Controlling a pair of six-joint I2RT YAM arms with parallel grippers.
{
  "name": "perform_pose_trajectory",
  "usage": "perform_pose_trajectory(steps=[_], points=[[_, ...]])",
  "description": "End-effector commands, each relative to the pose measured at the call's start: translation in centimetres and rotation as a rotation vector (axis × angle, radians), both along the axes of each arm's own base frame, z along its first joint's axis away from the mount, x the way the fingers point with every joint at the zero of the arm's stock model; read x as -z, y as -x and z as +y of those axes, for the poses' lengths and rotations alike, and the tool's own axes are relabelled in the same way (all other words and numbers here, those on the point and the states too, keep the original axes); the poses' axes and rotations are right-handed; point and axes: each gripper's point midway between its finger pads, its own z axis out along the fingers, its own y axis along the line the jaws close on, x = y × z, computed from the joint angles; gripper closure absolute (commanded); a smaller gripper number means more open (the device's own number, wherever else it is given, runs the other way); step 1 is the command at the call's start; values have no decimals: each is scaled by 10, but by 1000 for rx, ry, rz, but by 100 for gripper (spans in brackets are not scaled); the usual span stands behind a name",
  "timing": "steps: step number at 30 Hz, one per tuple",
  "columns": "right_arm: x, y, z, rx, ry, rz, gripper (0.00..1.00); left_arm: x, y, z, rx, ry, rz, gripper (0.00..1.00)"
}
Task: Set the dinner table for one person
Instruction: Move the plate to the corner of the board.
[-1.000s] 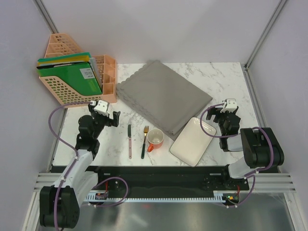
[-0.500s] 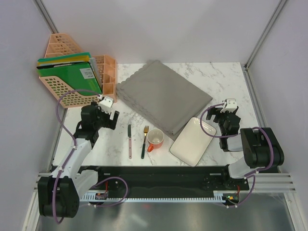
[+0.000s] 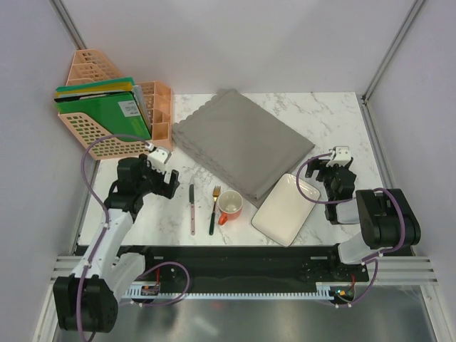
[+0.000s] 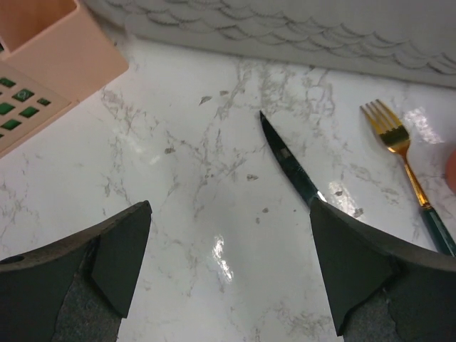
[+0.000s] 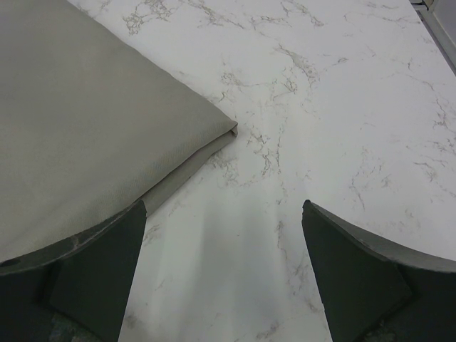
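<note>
**A:** How is the left gripper [image 4: 229, 235] set?

**B:** Its jaws are spread wide with nothing between them, low over the marble table [image 4: 178, 185]. The knife [image 4: 288, 160] lies just ahead, nearer the right-hand finger. In the wrist view its long axis slants from far-left to near-right. The fork [image 4: 402, 153] lies beyond it.

**A:** And the right gripper [image 5: 224, 235]?

**B:** It is released and empty too, by the placemat [image 5: 85, 121] corner, well apart from the cutlery. The left arm is nearer, and I judge it needs a wrist turn to close across the knife.
</note>
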Motion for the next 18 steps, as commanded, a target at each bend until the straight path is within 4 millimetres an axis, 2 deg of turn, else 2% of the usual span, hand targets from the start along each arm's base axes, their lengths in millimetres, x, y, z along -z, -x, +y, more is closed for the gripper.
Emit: perform_pose_trajectory(steps=[1,9,11,14,15,18], points=[[-8,-2,4,-15,-12,-32,2,-20,14,-26,101,126,-48,0],[-8,-2,4,-15,-13,-32,2,-7,16,9,91,-141,-126,0],[-9,-2,4,-14,-11,-33,2,1,25,6,109,-132,-76,0],[-9,-2,4,-15,-12,-33,2,5,37,-11,163,-38,-18,0],[-9,-2,4,-14,-13,-33,2,4,42,-22,210,4,-7,0],[-9,-2,4,-15,-12,-33,2,0,44,-31,220,66,10,0]])
